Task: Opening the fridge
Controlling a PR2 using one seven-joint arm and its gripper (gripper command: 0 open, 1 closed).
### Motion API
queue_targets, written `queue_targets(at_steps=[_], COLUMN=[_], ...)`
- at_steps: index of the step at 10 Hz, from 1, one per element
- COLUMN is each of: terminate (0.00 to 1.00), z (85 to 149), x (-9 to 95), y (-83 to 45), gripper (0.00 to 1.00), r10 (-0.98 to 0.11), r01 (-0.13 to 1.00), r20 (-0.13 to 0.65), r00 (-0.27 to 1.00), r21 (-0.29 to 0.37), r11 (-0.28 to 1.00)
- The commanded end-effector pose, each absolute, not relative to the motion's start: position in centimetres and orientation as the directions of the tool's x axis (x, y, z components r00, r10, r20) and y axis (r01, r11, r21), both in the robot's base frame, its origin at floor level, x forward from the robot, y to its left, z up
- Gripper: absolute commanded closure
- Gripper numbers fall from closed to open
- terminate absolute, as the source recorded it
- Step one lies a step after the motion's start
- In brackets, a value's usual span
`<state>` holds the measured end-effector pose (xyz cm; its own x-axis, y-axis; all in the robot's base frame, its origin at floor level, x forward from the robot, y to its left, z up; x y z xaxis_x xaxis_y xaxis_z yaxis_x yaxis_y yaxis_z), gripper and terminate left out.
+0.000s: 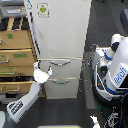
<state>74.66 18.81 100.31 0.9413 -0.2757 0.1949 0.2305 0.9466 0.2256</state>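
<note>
Tool (41, 75): I see it at the left end of the upper drawer handle (60, 62); whether it is apart or clamped, I cannot tell.
Fridge (62, 35): just beyond, door shut.
Handling: I judge it rigid, heavy; the seal resists.
Hold: door's left edge.

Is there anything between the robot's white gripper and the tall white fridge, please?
Nothing visible stands between them. The white gripper is already at the left edge of the tall white fridge, beside its lower drawers' silver bar handles.
</note>
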Motion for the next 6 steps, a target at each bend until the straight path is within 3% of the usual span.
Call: queue_targets(at_steps=[1,6], terminate=[0.0,0.0], z=[103.8,106.6], x=[81.0,85.3], y=[22.1,26.4], gripper=[0.0,0.0], r10=[-0.142,-0.116], r01=[0.095,0.047], r20=[0.196,0.232], r00=[0.97,0.966], r21=[0.231,0.284], r11=[0.968,0.958])
